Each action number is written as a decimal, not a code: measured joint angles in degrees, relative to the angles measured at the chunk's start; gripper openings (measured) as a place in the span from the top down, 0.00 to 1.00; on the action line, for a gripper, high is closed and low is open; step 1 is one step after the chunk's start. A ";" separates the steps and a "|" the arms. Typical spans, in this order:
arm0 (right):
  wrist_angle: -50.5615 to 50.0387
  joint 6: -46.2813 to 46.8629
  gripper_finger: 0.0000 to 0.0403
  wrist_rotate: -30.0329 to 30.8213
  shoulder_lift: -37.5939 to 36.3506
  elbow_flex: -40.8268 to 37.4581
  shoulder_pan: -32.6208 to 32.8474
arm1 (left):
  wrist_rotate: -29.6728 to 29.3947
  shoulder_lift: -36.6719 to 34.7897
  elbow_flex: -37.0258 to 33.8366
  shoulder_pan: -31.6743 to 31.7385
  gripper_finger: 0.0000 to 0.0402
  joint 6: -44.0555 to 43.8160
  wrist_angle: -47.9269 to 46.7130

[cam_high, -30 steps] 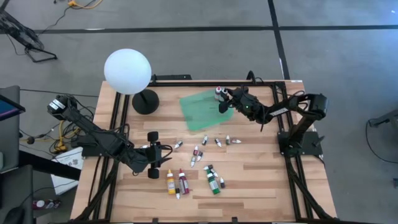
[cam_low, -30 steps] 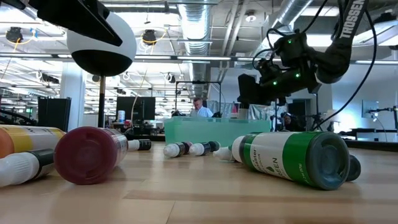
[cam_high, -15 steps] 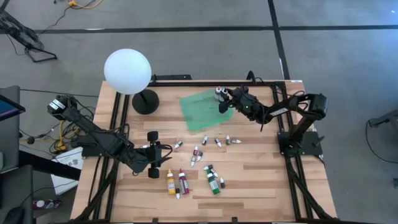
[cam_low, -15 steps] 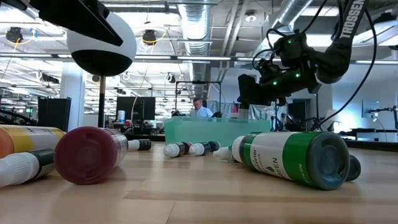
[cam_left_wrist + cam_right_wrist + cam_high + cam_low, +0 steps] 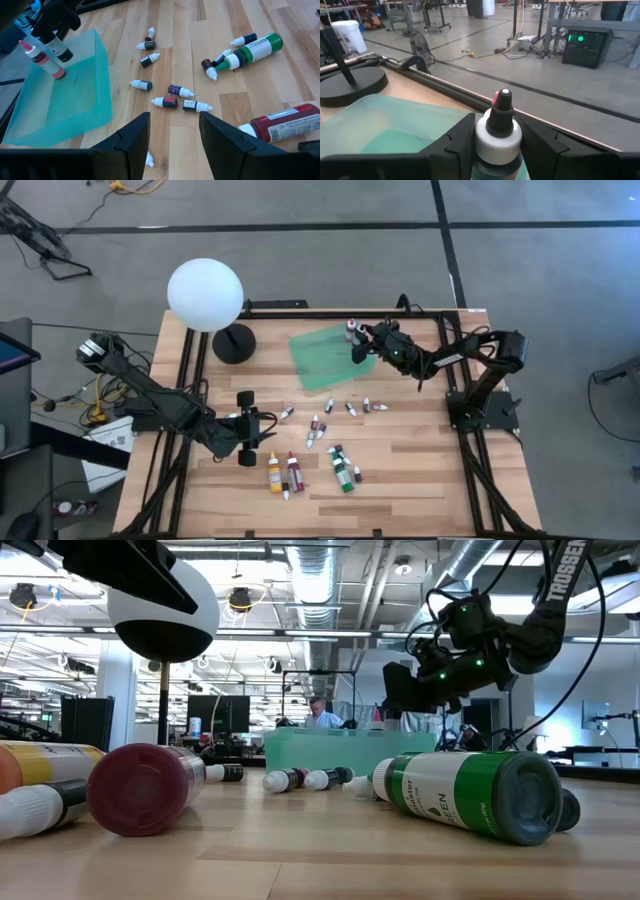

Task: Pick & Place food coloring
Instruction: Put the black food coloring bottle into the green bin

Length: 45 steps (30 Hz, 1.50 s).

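Above the green bin (image 5: 322, 358) at the table's far side, my right gripper (image 5: 499, 146) is shut on a dark food coloring bottle (image 5: 498, 131) with a white collar and a black nozzle. A pink bottle (image 5: 44, 61) stands upright on the bin floor right beside it. More food coloring lies on the wood: several small droppers (image 5: 330, 412), and yellow (image 5: 274, 472), red (image 5: 294, 470) and green (image 5: 342, 468) bottles on their sides. My left gripper (image 5: 266, 423) hangs open near the table's left, with nothing between its fingers (image 5: 134, 131). My right gripper pinches the dark bottle between its two fingers, on the upper body right under the white collar (image 5: 496, 159). The fingers come nearly level from the table's right side. The bottle stands upright, nozzle up, over the bin; whether its base touches the bin floor I cannot tell.
A white globe lamp on a black round base (image 5: 233, 343) stands at the far left, next to the bin. Black rails (image 5: 190, 380) run along the table's left, far and right sides. The yellow, red and green bottles lie between most of the droppers and the near edge.
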 joint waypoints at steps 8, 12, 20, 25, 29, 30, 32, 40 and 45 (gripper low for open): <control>-0.18 -2.46 0.68 0.04 0.00 0.05 0.76 | -0.01 0.00 0.00 0.00 0.59 0.00 0.00; -0.27 -2.93 0.68 -0.04 0.00 0.09 0.76 | -0.01 0.00 0.00 0.00 0.59 0.00 0.00; -1.06 -4.40 0.68 -0.09 0.00 0.09 0.74 | -0.01 0.00 0.00 0.00 0.59 0.00 0.02; -1.06 -2.93 0.68 0.16 0.00 0.13 0.61 | 0.01 0.00 0.00 0.00 0.59 0.00 0.02; -0.36 -2.34 0.68 0.24 1.27 0.30 0.61 | 0.03 0.00 0.00 0.00 0.59 0.00 0.46; 0.09 -2.24 0.68 0.50 1.81 0.35 0.61 | 0.03 -0.02 0.00 0.00 0.59 0.00 0.46; 0.30 -2.04 0.68 1.32 3.38 1.17 0.61 | 0.07 -0.02 0.00 0.00 0.59 -0.04 0.46; 0.23 -2.48 0.67 1.87 8.08 4.32 0.63 | 1.10 -0.02 0.00 0.00 0.59 -0.35 0.44; 0.24 -2.98 0.68 1.94 8.04 4.45 0.61 | 1.13 -0.02 0.00 0.00 0.59 -0.07 0.39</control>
